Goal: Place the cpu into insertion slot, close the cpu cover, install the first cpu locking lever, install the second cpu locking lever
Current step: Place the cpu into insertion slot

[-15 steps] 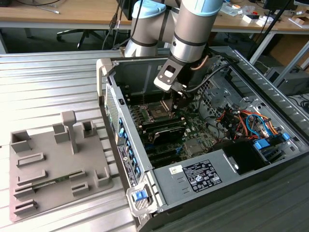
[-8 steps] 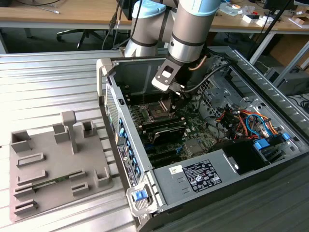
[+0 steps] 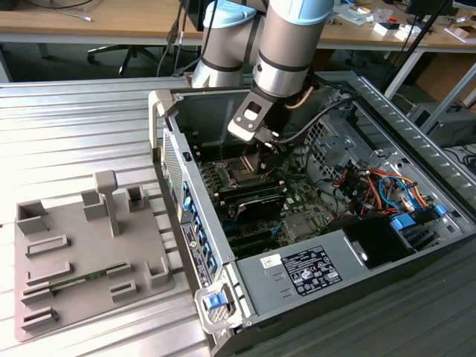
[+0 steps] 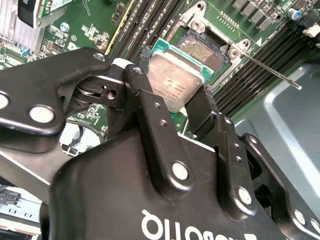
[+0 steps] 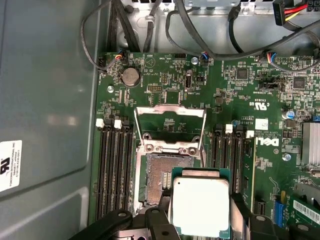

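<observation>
The claw (image 5: 199, 204) clamps the cpu (image 5: 200, 197), which partly covers the open insertion slot (image 5: 155, 175).

Ribbed metal table (image 3: 74, 119) — on it an open computer case (image 3: 186, 216) and a grey fixture (image 3: 74, 260).

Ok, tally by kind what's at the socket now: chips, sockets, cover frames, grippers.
gripper: 1
cpu, clamped between its fingers above the board: 1
socket, empty: 1
cpu cover, hinged open: 1
Total: 4
</observation>
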Robot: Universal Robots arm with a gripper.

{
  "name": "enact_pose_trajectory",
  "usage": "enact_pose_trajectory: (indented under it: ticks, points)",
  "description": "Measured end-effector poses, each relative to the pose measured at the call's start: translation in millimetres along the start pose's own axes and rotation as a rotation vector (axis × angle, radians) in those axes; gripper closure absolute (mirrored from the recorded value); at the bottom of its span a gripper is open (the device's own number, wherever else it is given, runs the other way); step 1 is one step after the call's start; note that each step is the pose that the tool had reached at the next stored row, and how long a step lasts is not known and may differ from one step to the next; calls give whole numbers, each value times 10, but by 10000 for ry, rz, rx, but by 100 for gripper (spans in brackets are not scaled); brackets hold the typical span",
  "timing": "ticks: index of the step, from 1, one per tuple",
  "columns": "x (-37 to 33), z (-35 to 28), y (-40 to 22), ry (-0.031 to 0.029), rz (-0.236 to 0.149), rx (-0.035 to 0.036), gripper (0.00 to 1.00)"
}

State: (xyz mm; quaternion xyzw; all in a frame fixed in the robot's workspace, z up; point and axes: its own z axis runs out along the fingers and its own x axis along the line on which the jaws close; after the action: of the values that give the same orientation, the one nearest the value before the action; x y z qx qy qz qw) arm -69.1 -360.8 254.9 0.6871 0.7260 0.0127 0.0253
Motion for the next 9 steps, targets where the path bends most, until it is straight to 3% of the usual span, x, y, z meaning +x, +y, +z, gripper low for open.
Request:
enact_pose_trajectory:
  ticks: [9]
  points:
    - [3,3,-60,0,0,0,46]
